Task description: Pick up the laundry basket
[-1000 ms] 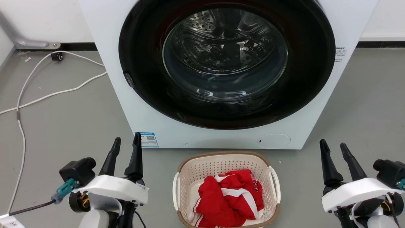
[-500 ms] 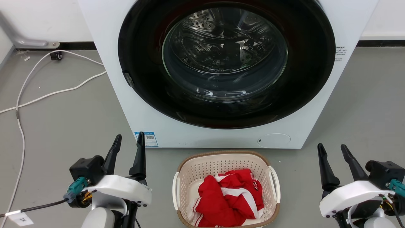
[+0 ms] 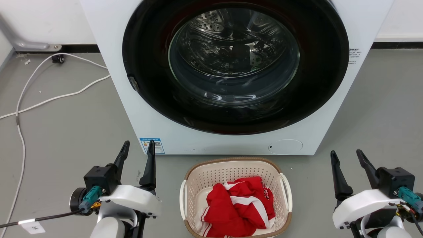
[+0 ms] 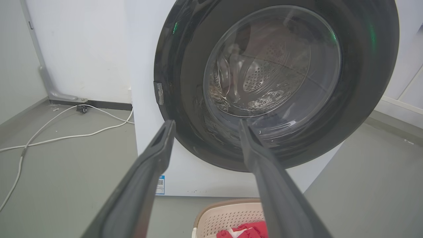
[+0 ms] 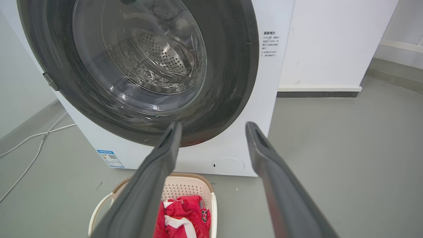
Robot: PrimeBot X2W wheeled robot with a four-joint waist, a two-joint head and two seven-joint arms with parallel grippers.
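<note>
The left jaws and the right jaws both stand spread and empty, tips aimed ahead. Between the two pairs, apart from both and somewhat nearer the left jaws, the laundry basket (image 3: 231,161) sits on the floor (image 3: 76,138), one white handle turned toward each pair. A red and white garment (image 3: 238,208) lies bunched inside it. Just past the basket and the jaw tips stands the washing machine (image 3: 148,115) with its dark round glass door (image 3: 233,53). Farther out, beyond the left jaws, a white cable (image 3: 59,96) trails across the floor.
</note>
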